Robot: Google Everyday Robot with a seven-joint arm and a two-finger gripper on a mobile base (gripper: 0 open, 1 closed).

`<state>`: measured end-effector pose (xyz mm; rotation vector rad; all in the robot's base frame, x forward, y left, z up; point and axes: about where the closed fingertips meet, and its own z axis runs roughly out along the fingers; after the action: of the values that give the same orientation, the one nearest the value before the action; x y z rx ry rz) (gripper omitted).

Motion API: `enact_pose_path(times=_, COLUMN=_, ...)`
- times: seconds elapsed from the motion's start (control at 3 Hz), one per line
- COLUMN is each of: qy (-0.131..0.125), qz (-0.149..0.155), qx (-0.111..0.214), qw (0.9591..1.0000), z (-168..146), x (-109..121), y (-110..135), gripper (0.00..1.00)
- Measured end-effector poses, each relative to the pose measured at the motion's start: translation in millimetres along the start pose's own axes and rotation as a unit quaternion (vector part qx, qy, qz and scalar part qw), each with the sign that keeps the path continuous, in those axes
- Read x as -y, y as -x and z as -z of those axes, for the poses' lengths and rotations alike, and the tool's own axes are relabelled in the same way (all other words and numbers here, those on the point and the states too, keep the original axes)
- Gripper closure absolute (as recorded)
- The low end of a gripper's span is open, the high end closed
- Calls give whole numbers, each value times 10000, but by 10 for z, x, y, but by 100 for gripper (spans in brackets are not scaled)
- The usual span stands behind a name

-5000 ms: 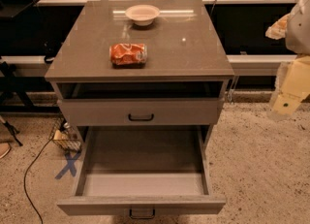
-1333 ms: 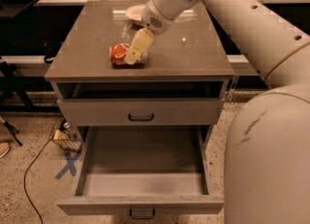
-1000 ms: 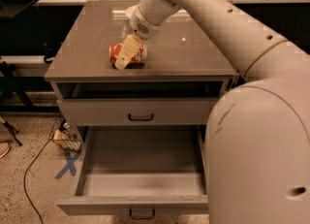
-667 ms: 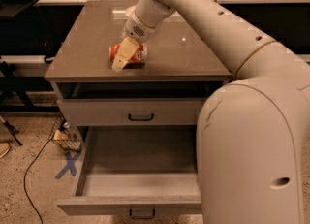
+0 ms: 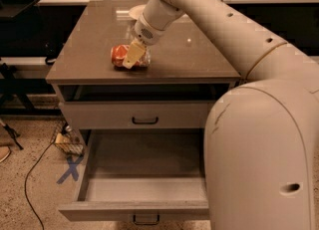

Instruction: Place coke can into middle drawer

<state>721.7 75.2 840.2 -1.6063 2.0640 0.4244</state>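
The coke can (image 5: 118, 55), orange-red with white markings, lies on its side on the cabinet top (image 5: 89, 50) near the front edge. My gripper (image 5: 131, 55) is down at the can's middle, its tan tip overlapping the can. The arm reaches in from the upper right. The middle drawer (image 5: 144, 184) is pulled out below and shows its bare grey tray, with the black handle (image 5: 145, 219) on its front panel. The arm's large white body hides the drawer's right side.
A closed drawer front (image 5: 144, 115) with a black handle sits above the open one. A pale bowl (image 5: 135, 10) stands at the back of the cabinet top, partly behind the arm. A cable and a blue X mark (image 5: 70, 168) lie on the floor to the left.
The arm swung in from the right and came down over the cabinet top to the can. In the last second the gripper shifted a little right along the can. The can has not moved.
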Motion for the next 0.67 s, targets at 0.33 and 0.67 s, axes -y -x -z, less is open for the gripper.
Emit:
enact_pose_path(times=0.33, qy=30, qz=-125, qx=-57, qw=9999, z=-97, x=11, y=-92, gripper=66)
enact_pose_path(times=0.67, qy=32, qz=-129, qx=-57, qw=9999, z=-75, x=13, y=-78, gripper=89)
